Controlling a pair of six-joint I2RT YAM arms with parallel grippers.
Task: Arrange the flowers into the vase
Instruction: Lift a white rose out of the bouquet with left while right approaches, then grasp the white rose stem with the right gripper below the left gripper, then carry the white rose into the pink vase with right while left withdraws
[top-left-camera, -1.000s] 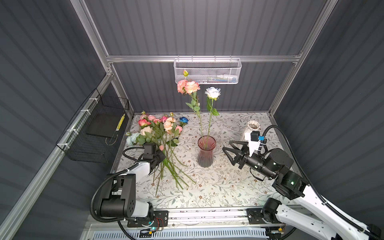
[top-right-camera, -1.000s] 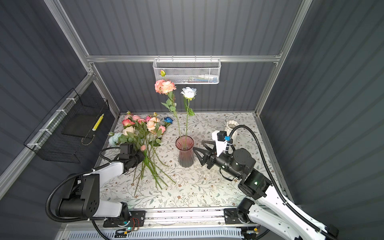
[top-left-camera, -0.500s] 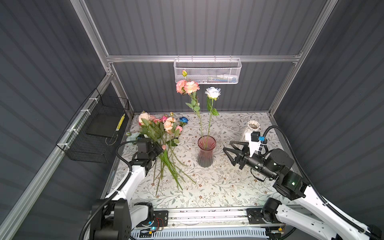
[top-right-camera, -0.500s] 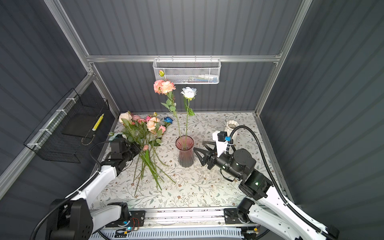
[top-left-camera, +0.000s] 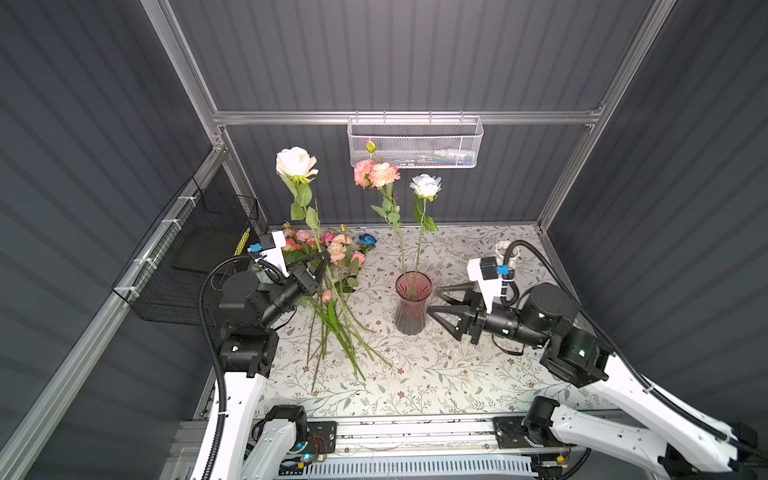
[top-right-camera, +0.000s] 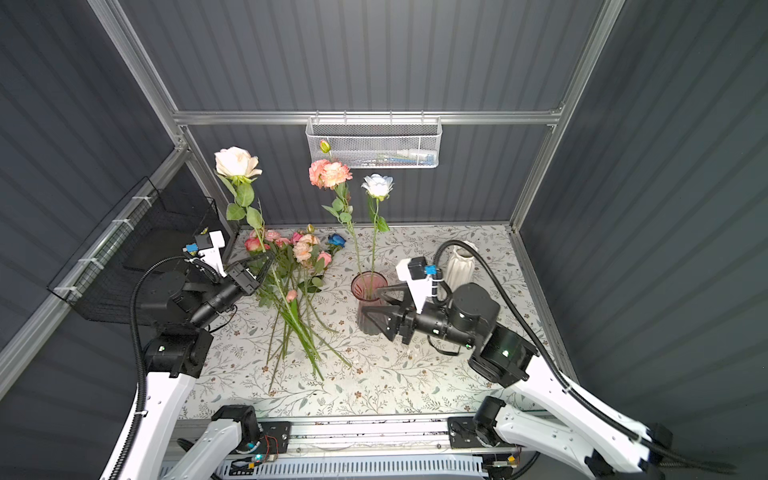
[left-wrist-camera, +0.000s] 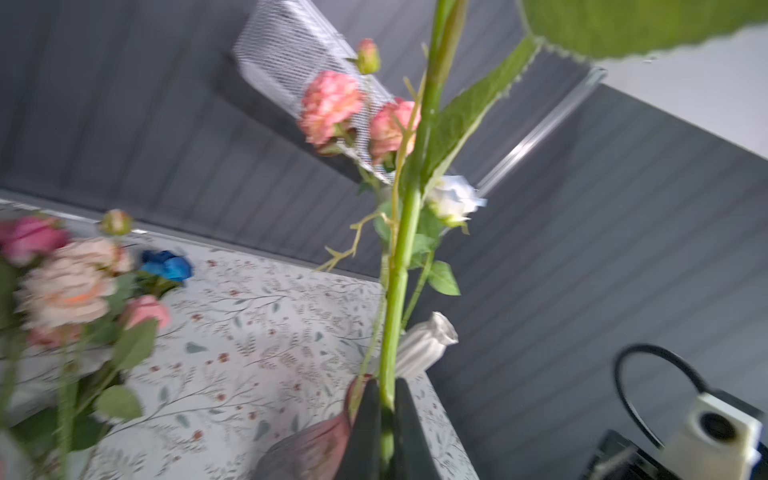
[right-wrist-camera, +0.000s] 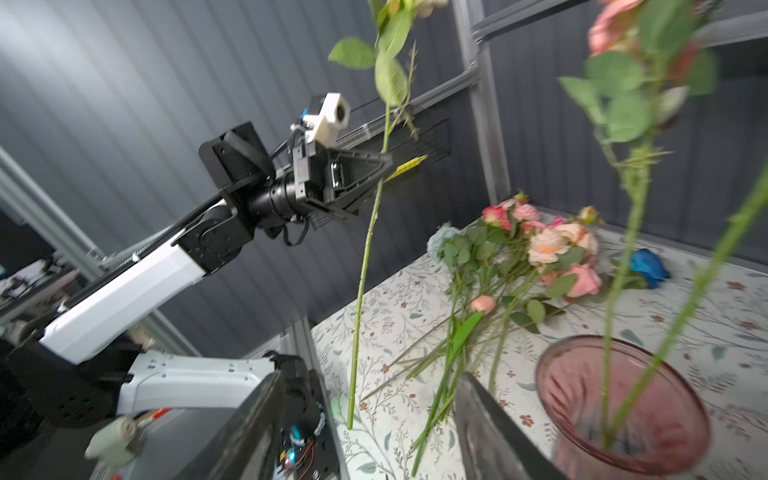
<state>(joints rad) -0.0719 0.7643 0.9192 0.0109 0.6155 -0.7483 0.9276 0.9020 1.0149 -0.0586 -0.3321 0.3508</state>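
My left gripper (top-left-camera: 326, 259) (left-wrist-camera: 385, 384) is shut on the green stem of a cream rose (top-left-camera: 296, 163) and holds it upright above the pile of flowers (top-left-camera: 336, 257) lying at the table's left. The stem's lower end hangs just over the table in the right wrist view. The pink glass vase (top-left-camera: 412, 303) (right-wrist-camera: 623, 407) stands mid-table with a peach-pink spray (top-left-camera: 376, 174) and a white rose (top-left-camera: 426, 185) in it. My right gripper (top-left-camera: 434, 300) (right-wrist-camera: 370, 390) is open and empty, close beside the vase's right side.
A white ribbed vase (top-left-camera: 505, 249) stands at the back right. A deep blue rose (top-left-camera: 367, 240) lies at the pile's back edge. A white mesh basket (top-left-camera: 415, 141) hangs on the back wall and a black wire basket (top-left-camera: 195, 257) on the left wall.
My left gripper has closed on the cream rose's stem, and the arm has risen, lifting the rose upright out of the pile. The right arm has moved a little toward the vase.
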